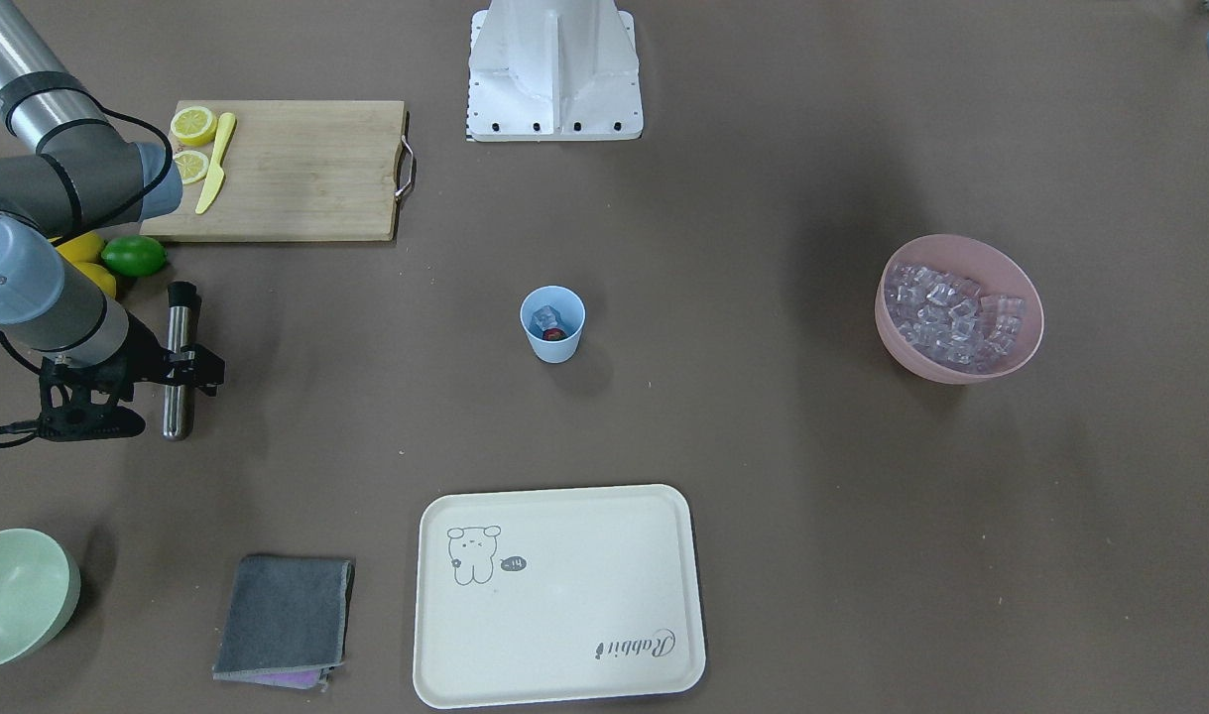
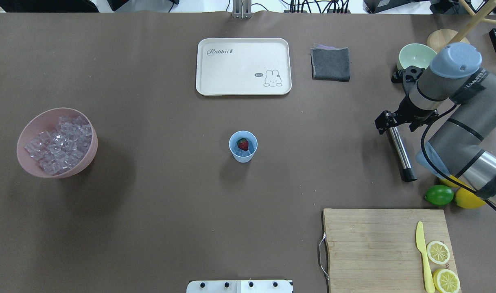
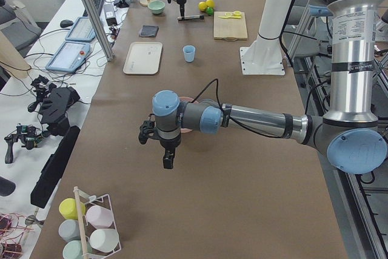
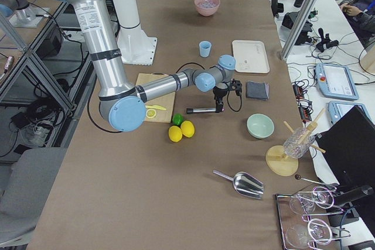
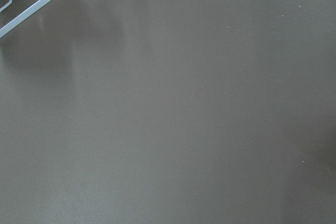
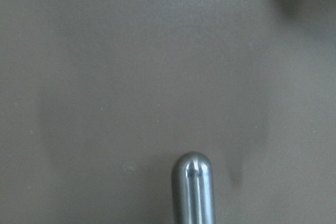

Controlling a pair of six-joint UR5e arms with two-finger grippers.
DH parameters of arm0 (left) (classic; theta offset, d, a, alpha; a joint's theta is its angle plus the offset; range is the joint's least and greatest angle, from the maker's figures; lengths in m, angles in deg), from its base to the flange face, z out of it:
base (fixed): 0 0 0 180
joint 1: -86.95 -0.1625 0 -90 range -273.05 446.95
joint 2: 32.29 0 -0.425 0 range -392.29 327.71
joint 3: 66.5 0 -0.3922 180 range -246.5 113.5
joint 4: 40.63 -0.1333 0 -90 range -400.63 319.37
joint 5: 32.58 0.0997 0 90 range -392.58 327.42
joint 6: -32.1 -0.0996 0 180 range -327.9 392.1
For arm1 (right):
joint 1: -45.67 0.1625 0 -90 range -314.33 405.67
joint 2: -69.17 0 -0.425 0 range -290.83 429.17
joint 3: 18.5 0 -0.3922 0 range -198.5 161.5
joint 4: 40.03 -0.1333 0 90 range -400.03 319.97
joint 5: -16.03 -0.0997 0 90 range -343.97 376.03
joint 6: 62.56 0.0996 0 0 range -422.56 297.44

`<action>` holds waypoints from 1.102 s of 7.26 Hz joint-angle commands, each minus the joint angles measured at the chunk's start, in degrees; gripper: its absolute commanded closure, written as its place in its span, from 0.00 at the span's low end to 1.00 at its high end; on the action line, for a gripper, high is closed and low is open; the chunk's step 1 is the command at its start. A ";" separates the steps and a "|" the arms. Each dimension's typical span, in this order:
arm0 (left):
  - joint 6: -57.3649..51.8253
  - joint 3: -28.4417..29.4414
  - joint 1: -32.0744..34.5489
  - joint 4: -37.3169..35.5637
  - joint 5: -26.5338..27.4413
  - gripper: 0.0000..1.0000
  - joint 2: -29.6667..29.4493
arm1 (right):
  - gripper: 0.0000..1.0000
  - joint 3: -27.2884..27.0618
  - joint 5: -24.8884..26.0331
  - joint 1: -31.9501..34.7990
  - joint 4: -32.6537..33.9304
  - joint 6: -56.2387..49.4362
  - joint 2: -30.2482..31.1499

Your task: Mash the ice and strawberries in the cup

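Observation:
The light blue cup [image 1: 552,347] stands upright mid-table, also in the overhead view [image 2: 243,158]. Inside it lie a red strawberry [image 2: 243,144] and ice cubes [image 2: 239,153]. My right gripper [image 2: 390,124] points down, far to the cup's right, and is open just over a steel muddler [image 2: 400,154] near its rounded end. The muddler [image 1: 176,412] is level and low at the table. The rounded end shows in the right wrist view [image 6: 193,192]. My left gripper [image 3: 168,162] hangs over bare table off the left end. I cannot tell whether it is open.
A pink bowl [image 2: 60,175] full of ice sits far left. A cream tray [image 2: 243,91] and grey cloth [image 2: 331,65] lie beyond the cup. A pale green bowl [image 2: 414,55], a lime [image 2: 439,195], lemons and a cutting board [image 2: 374,244] surround the right arm.

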 commanded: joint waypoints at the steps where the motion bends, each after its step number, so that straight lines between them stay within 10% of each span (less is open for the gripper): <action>1: 0.31 -0.02 0.00 -0.19 -0.14 0.02 0.31 | 0.00 0.00 -0.21 3.42 0.16 -0.82 -1.20; 8: 0.31 3.14 10.63 -0.28 -7.34 0.02 4.35 | 0.00 -0.27 -0.91 26.35 6.67 -31.56 6.86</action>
